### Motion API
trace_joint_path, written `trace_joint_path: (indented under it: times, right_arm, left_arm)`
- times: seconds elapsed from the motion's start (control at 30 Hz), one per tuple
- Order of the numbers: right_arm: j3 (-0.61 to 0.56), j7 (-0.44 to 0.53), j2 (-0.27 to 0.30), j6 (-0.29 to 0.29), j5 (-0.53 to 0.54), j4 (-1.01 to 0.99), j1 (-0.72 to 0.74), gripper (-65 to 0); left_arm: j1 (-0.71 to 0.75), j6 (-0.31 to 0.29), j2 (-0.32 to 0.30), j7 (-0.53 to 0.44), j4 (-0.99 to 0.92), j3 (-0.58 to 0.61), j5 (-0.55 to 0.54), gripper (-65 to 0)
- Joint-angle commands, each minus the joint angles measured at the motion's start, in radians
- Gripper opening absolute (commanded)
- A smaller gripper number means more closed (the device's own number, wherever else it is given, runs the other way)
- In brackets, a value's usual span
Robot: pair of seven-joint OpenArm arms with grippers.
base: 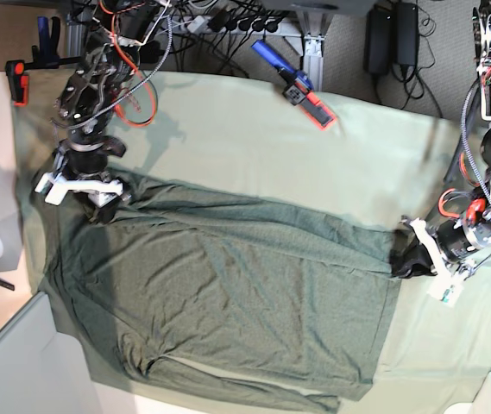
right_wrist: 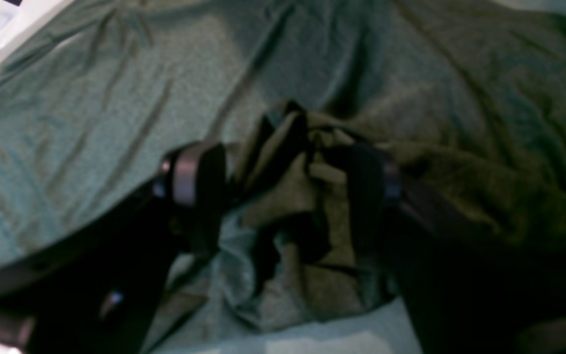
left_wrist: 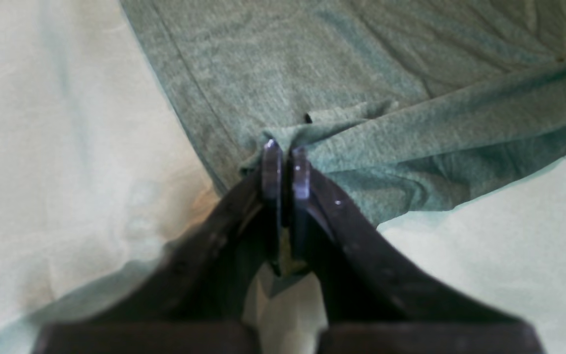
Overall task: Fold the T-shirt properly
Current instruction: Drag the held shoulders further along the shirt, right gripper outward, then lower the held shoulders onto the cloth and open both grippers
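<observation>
T-shirt (base: 228,293): spread flat on the table cloth (base: 357,147), held by the left gripper.
Left gripper (left_wrist: 285,147): jaws pressed together, a hem corner pinched at the tips.
Right gripper (right_wrist: 283,172): jaws spread wide, bunched fabric gathered between them; a firm hold cannot be told.

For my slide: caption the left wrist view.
Left gripper shut on a bunched edge of the T-shirt over the table cloth.
</observation>
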Motion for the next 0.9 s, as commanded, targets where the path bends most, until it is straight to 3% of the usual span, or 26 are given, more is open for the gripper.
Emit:
trace_joint_path:
  times: [0.0, 0.27, 0.43, 0.63, 0.87]
  right_arm:
    - [0.015, 0.011, 0.014, 0.011, 0.016, 0.040, 0.016, -26.7]
    - [0.137, -0.142, 0.042, 0.011, 0.070, 0.198, -0.002, -26.7]
    - [0.192, -0.137, 0.100, 0.000, 0.071, 0.196, -0.099, -26.7]
    - [0.248, -0.074, 0.105, -0.027, 0.072, 0.175, -0.176, -26.7]
    - [0.237, -0.026, 0.127, -0.027, 0.080, -0.024, -0.120, -26.7]
  left_arm:
    - [-0.021, -0.009, -0.009, -0.028, 0.015, -0.005, -0.014, -65.0]
    - [-0.015, -0.009, -0.009, -0.024, 0.015, -0.005, -0.014, -65.0]
    - [-0.013, -0.009, -0.014, -0.021, 0.015, -0.005, -0.015, -65.0]
    - [-0.013, -0.009, -0.014, -0.021, 0.015, -0.005, -0.019, -65.0]
    - [-0.013, -0.009, -0.014, -0.021, 0.015, -0.005, -0.018, -65.0]
